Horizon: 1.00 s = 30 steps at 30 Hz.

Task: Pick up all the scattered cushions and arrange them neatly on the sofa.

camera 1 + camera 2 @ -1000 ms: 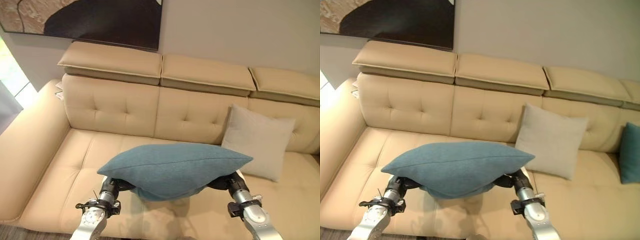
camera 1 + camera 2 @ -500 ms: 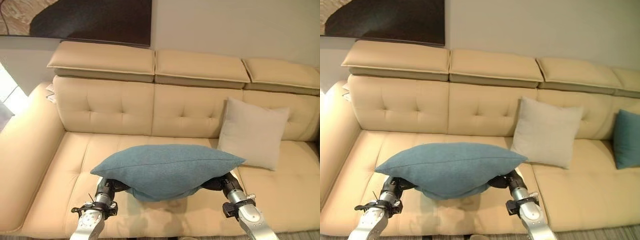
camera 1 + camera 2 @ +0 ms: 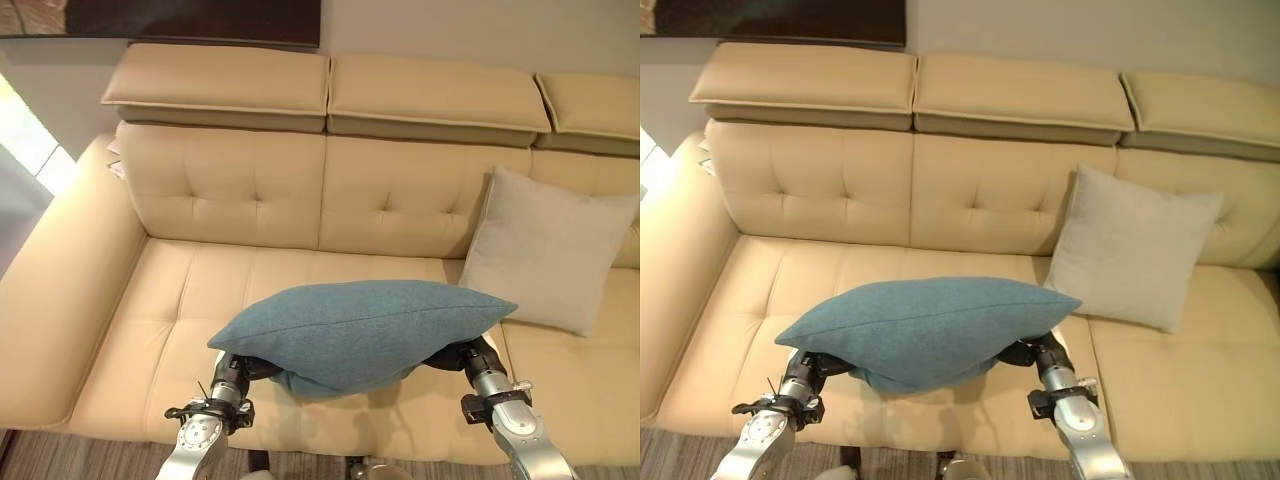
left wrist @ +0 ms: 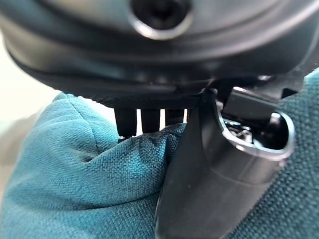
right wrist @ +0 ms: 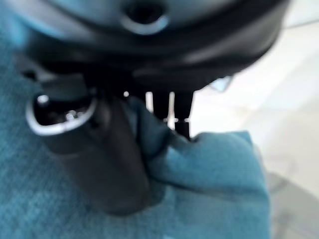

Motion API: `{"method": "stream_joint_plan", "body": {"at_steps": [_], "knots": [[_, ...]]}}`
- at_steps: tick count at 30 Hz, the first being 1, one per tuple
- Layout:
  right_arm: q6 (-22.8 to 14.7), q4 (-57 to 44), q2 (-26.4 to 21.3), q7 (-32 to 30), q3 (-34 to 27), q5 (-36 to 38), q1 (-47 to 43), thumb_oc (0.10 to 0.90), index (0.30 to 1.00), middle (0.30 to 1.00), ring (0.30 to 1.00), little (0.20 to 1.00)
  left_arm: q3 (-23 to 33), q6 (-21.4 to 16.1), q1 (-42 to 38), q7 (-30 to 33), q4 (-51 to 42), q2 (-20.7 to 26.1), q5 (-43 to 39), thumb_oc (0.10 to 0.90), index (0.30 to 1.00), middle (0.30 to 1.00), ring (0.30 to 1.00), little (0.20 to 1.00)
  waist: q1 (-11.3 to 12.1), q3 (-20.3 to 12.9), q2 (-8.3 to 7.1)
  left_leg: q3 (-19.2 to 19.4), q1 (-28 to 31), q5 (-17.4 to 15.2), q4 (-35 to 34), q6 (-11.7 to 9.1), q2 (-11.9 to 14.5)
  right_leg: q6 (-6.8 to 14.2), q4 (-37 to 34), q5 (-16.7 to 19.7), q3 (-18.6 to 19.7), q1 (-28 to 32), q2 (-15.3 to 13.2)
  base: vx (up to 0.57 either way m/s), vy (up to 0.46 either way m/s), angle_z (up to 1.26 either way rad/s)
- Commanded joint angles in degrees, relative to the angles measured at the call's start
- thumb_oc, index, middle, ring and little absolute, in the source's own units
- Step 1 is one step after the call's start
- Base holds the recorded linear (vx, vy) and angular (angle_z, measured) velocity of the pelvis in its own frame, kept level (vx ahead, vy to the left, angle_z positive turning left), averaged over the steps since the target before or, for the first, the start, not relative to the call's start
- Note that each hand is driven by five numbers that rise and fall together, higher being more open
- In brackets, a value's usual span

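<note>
both hands (image 3: 245, 367) (image 3: 462, 355) gripping teal cushion (image 3: 360, 330) ends, above sofa (image 3: 200, 290)

The place was a home living room. A long cream leather sofa (image 3: 250, 290) filled most of the scene, with button-tufted back panels, a row of padded headrests (image 3: 225, 85) along the top and a wide rounded armrest (image 3: 55, 290) at its left end. A pale grey cushion (image 3: 548, 250) leaned upright against the sofa back towards the right. Behind the sofa stood a plain light wall (image 3: 1090, 35), and on it hung the lower edge of a dark framed picture (image 3: 190, 22). Bright daylight came in at the far left, beside the armrest. A strip of grey carpet (image 3: 700, 450) lay along the sofa's front edge.
</note>
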Motion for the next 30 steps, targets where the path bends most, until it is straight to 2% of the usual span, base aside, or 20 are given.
{"method": "stream_joint_plan", "body": {"at_steps": [1, 10, 14, 18, 19, 23, 28, 30], "knots": [[-6.7, -5.7, 1.8, -0.4, 0.0, 0.6, -5.4, 0.400, 0.300, 0.300, 0.300, 0.300, 2.7, -8.4, -4.9, -2.7, -13.4, 0.6, -1.0, 0.400, 0.300, 0.300, 0.300, 0.300, 1.4, -4.5, -3.05, 0.2, -2.8, -9.7, 10.1, 1.3, -1.1, 4.1, 1.1, -6.2, 3.7, 3.0, -2.9, 0.00, 0.061, -0.11], [-7.7, -7.6, 3.3, -2.2, -0.2, 0.8, -9.0, 0.400, 0.300, 0.300, 0.300, 0.300, 6.1, -10.3, -7.7, 0.8, -14.3, 2.0, 0.4, 0.400, 0.300, 0.300, 0.300, 0.300, 2.4, -2.8, -3.75, 0.7, -8.0, -10.9, 12.0, 2.5, -2.2, 4.7, 3.0, -5.5, 5.0, -2.8, -3.9, -0.05, 0.029, -0.06], [-8.5, -8.9, 4.1, -3.6, 1.1, 1.6, -13.0, 0.400, 0.300, 0.300, 0.300, 0.300, 7.2, -11.8, -11.1, 4.1, -14.5, 2.8, 2.3, 0.400, 0.300, 0.300, 0.300, 0.300, 2.5, -0.9, -3.52, 0.4, -12.6, -10.4, 12.8, 3.0, -2.6, 4.5, 6.1, -5.0, 5.2, -8.8, -4.0, -0.12, -0.009, 0.00], [-9.0, -9.0, 4.2, -4.5, 1.8, 1.6, -15.4, 0.400, 0.300, 0.300, 0.300, 0.300, 7.0, -12.3, -13.0, 5.3, -13.9, 3.3, 4.1, 0.400, 0.300, 0.300, 0.300, 0.300, 2.5, -0.1, -3.16, 0.2, -14.5, -9.9, 12.8, 3.2, -2.8, 4.5, 7.3, -4.6, 5.2, -11.5, -4.4, -0.09, 0.014, -0.02], [-9.6, -8.6, 4.4, -5.9, 2.8, 1.4, -18.5, 0.400, 0.300, 0.300, 0.300, 0.300, 5.9, -12.7, -16.0, 7.0, -12.6, 3.8, 6.2, 0.400, 0.300, 0.300, 0.300, 0.300, 2.7, 0.4, -2.45, -0.1, -16.8, -9.5, 12.8, 3.2, -3.0, 4.6, 7.9, -4.3, 4.8, -14.1, -4.5, -0.07, 0.024, -0.05], [-9.8, -7.8, 4.5, -7.3, 3.6, 1.5, -22.1, 0.400, 0.300, 0.300, 0.300, 0.300, 5.1, -13.3, -19.8, 9.1, -11.1, 4.1, 7.5, 0.400, 0.300, 0.300, 0.300, 0.300, 2.5, 0.6, -2.25, -0.4, -19.0, -8.6, 12.5, 3.1, -3.2, 4.8, 7.8, -3.5, 4.4, -16.3, -4.7, -0.02, 0.006, 0.03], [-10.3, -5.8, 3.5, -10.7, 4.7, 1.3, -29.7, 0.400, 0.300, 0.300, 0.300, 0.300, 4.6, -14.0, -26.8, 13.2, -9.8, 5.7, 9.6, 0.400, 0.300, 0.300, 0.300, 0.300, 2.6, 0.2, -2.68, -1.3, -21.7, -8.0, 12.2, 2.9, -3.3, 5.1, 7.1, -2.4, 4.0, -18.5, -4.9, 0.00, 0.003, 0.03], [-10.3, -3.9, 1.8, -12.9, 5.9, 1.3, -36.6, 0.400, 0.300, 0.300, 0.300, 0.300, 3.5, -14.6, -33.4, 16.0, -7.7, 6.7, 9.2, 0.400, 0.300, 0.300, 0.300, 0.300, 2.9, 0.3, -3.17, -1.6, -22.1, -7.8, 11.9, 2.7, -3.4, 5.1, 6.7, -2.1, 4.0, -18.9, -4.9, 0.01, -0.001, 0.02]]}}
